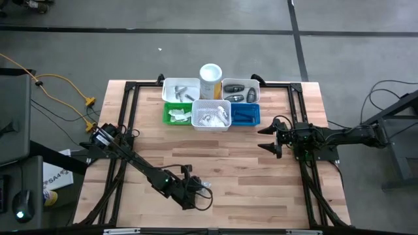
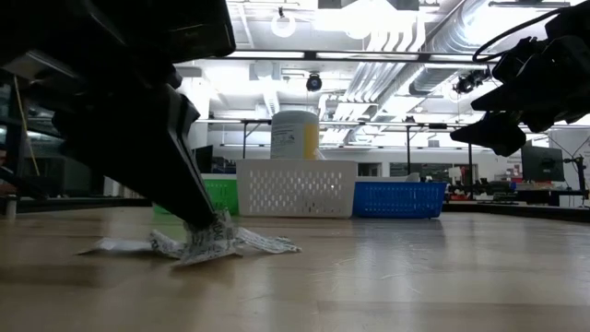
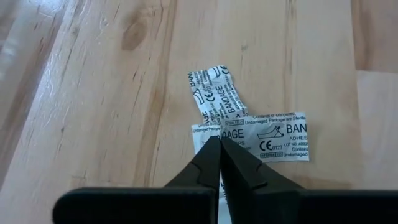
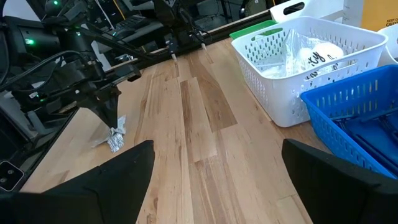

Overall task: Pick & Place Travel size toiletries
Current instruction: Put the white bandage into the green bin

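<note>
Pinching a bandage packet [image 3: 249,127] on the table beneath it, the left gripper [image 3: 220,144] has its fingers shut; next likely opening them. Right gripper [image 4: 211,168] is hovering open, empty.

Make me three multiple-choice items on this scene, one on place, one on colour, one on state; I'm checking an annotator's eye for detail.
1. Where are the bandage packets that the left gripper is at?
A. in the blue bin
B. on the bare wood near the table's front edge
C. on top of the white cylinder

2. What colour is the bin left of the front white bin?
A. green
B. red
C. black

3. How are the right gripper's fingers?
A. shut on a packet
B. spread open, holding nothing
C. inside a bin

Key: 1 B, the high view shows them far from the bins; 2 A, it shows green there; 3 B, the right wrist view shows the fingers wide apart over bare wood.
</note>
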